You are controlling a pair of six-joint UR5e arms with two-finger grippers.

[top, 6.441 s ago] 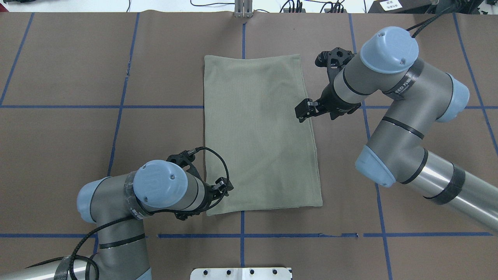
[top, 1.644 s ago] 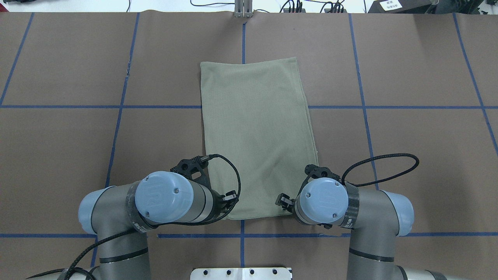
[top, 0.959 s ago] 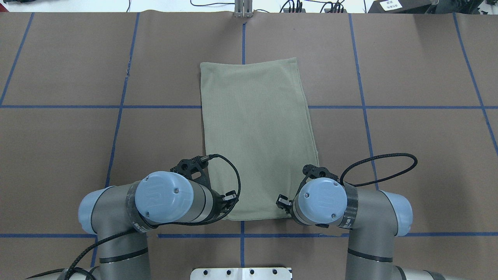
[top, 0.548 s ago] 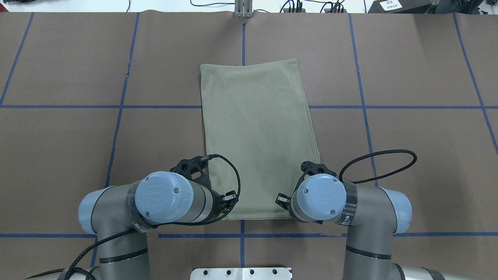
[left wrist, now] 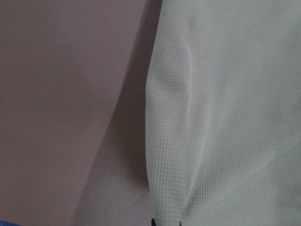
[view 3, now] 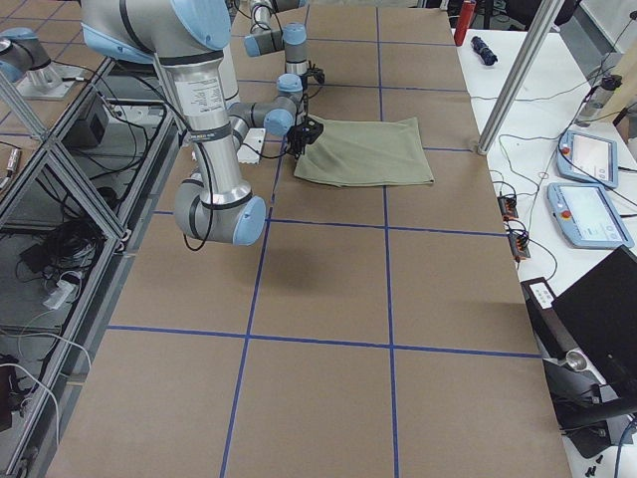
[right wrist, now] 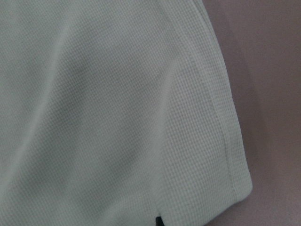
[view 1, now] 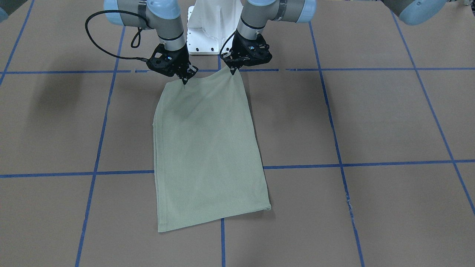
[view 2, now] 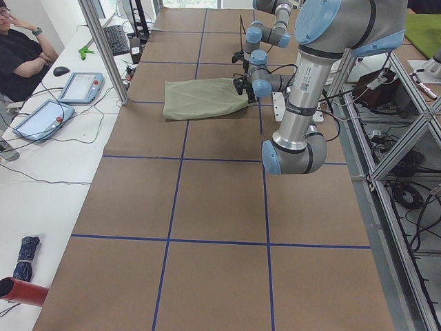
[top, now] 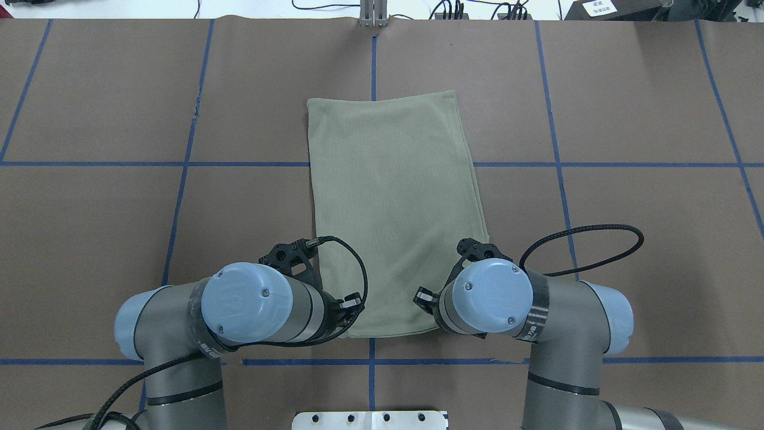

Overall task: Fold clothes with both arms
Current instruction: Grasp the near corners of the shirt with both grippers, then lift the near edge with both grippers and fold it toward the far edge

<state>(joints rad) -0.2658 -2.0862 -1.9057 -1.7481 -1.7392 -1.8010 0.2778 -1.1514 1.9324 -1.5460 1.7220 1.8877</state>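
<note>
The olive-green shirt lies folded into a long narrow rectangle at the table's middle; it also shows in the front view. My left gripper is shut on its near left corner. My right gripper is shut on its near right corner. Both corners are pulled up into small peaks off the table. In the overhead view the wrists hide most of the left gripper and the right gripper. Knit fabric fills most of the right wrist view and about half of the left. No tag or logo shows.
The brown table cover carries a grid of blue tape lines. The white pedestal base stands just behind the grippers. A metal post stands at the far edge. An operator and tablets are beside the table.
The right arm came from the shirt's right edge to its near right corner and closed on it. In the last second the right wrist shifted a little left, and the near hem drew inward.
</note>
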